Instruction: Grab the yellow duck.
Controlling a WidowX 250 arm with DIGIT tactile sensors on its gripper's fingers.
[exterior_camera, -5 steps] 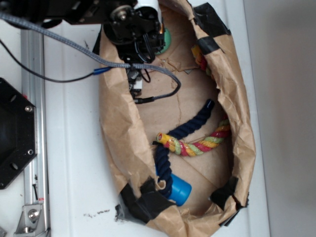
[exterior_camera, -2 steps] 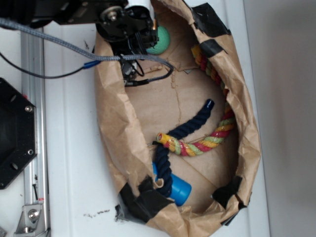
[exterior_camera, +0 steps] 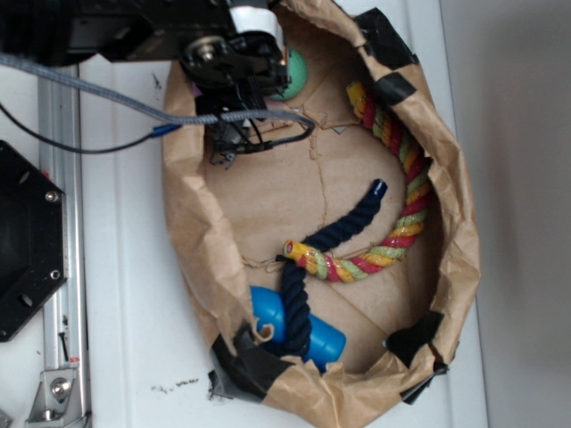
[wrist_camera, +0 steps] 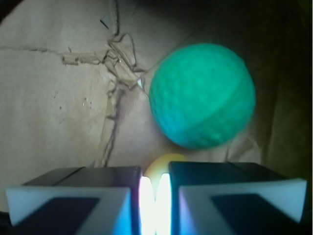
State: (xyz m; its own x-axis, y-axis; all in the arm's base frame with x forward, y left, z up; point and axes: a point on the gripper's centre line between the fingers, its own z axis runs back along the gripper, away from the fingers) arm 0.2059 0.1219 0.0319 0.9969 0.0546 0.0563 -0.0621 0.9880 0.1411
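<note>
1. From the outside view I see the arm reaching into the top end of the paper-lined tub (exterior_camera: 446,267), its gripper (exterior_camera: 234,67) low over the brown floor and just beside the green ball (exterior_camera: 293,73); I judge it sits this low because the target lies on the floor at that end
2. In this view I cannot see the duck at all; the arm's black housing covers the spot where it must be, so I cannot read the jaws from here
3. The striped rope (exterior_camera: 393,187), the dark blue rope (exterior_camera: 332,239) and the blue cylinder (exterior_camera: 303,332) lie well apart from the gripper, toward the lower end, so they play no part in this grasp
4. From the wrist view the two pads (wrist_camera: 73,200) stand nearly together, with only a narrow bright slit between them
5. A small yellow curve, which I take for the duck (wrist_camera: 164,164), shows just above that slit; the jaws look closed on it, with most of its body hidden behind the pads
6. The green ball sits just beyond the pads, close to the duck; whether they touch I cannot tell
</note>
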